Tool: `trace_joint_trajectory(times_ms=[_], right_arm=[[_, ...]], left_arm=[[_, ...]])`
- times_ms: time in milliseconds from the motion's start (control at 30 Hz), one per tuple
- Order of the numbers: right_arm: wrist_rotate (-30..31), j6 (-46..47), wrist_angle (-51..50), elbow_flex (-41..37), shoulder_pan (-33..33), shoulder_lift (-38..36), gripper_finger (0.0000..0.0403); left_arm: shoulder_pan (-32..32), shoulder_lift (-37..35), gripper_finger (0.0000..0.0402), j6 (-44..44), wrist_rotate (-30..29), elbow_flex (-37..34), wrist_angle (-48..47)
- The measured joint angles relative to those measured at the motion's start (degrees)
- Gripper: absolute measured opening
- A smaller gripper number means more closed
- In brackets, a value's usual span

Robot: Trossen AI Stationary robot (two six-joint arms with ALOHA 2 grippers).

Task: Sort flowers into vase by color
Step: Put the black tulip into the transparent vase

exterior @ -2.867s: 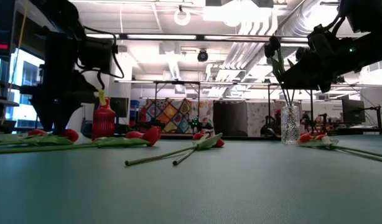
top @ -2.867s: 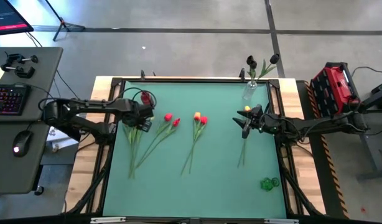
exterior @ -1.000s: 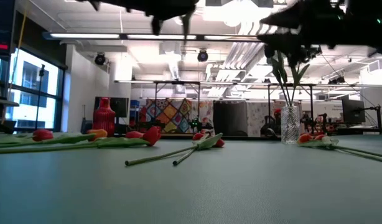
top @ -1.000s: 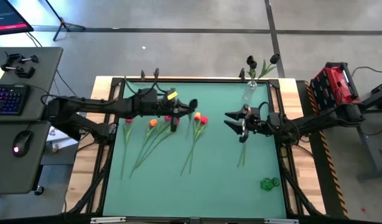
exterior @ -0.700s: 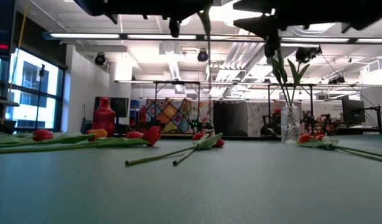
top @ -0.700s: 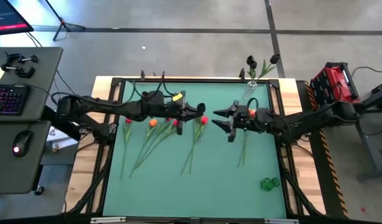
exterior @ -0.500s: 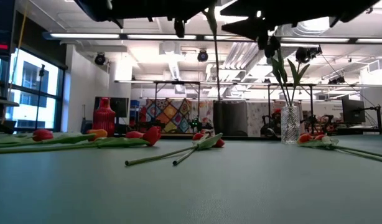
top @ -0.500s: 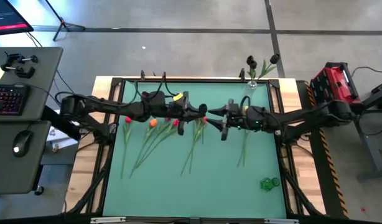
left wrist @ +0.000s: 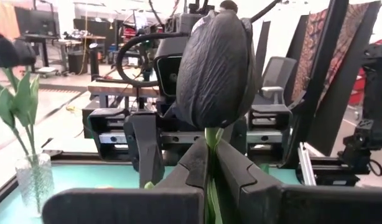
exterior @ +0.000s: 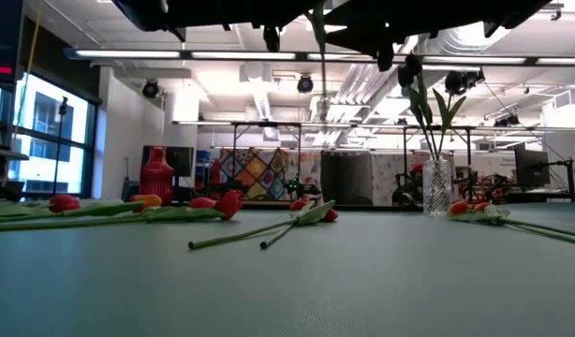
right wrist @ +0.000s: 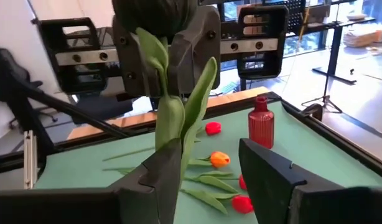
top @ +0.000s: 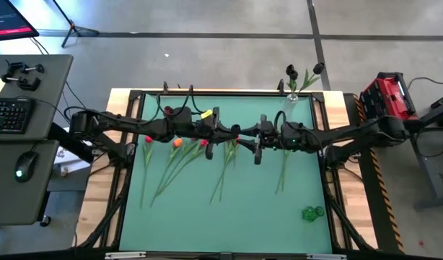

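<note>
- Moved in since before: right tool (top: pixel 255 146) now meets left tool (top: pixel 234 136) mid-frame over desk (top: pixel 207 217).
- Left tool clamped on black tulip (left wrist: pixel 214 68); right tool apart around its stem.

My tabletop (top: pixel 200 217) is green with a wooden edge. Red and orange flowers (top: pixel 180 155) lie flat on it, on my left side and in the middle. A clear vase (top: pixel 290 105) stands at the far right corner, and a red vase (exterior: pixel 157 177) at the far left. Something small and green (top: pixel 312 212) lies near the front right.
</note>
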Motion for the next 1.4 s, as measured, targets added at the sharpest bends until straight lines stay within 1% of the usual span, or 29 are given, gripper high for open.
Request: trace_joint_trajectory(times_ms=[167, 267, 333, 433, 633, 933, 1067, 1133, 1300, 1333, 1400], right_arm=[[-2.6, -0.5, -6.4, 0.0, 0.1, -6.6, 0.015], [-5.2, -0.3, -7.3, 0.0, 0.1, -8.2, 0.015], [-5.1, -0.2, -6.9, -0.1, 0.0, -7.5, 0.015], [-2.8, -0.7, -5.5, -0.2, 0.0, -5.3, 0.015], [-2.9, -3.4, 0.9, -0.1, 0.0, -1.9, 0.015], [-3.0, -6.5, 6.3, -0.1, -1.4, 0.9, 0.0145], [-5.6, -6.1, 6.7, -0.1, -2.9, 1.8, 0.0116], [-7.1, -5.2, 7.0, -0.1, -3.5, 2.2, 0.009], [-7.6, -6.3, 7.5, -0.1, -3.8, 2.3, 0.0013], [-7.5, -6.6, 7.5, -0.1, -3.8, 2.2, 0.0008], [-7.4, -6.4, 7.3, -0.1, -3.9, 1.8, 0.0009]], left_arm=[[0.1, 0.0, 0.0, 2.0, 0.2, 0.0, -1.8], [0.2, 0.0, 0.0, 2.1, -0.7, 0.0, -1.4], [0.2, 0.0, 0.0, 3.0, -1.5, 0.0, -1.4], [0.2, 0.0, 0.0, 3.4, -1.5, 0.0, -0.8], [0.2, 0.0, 0.0, 3.5, -1.6, 0.0, 1.0], [0.2, 0.0, 0.0, 3.4, -1.7, 0.0, 1.4], [0.2, 0.0, 0.0, 3.4, -1.7, 0.0, 1.4], [0.2, 0.0, 0.0, 3.5, -1.7, 0.0, 1.4], [0.2, 0.0, 0.0003, 3.5, -3.3, 0.0, 1.4], [0.2, 0.0, 0.0006, 3.5, -3.6, 0.0, 1.4], [0.2, -0.3, 0.0015, 3.5, -4.8, 0.0, 1.4]])
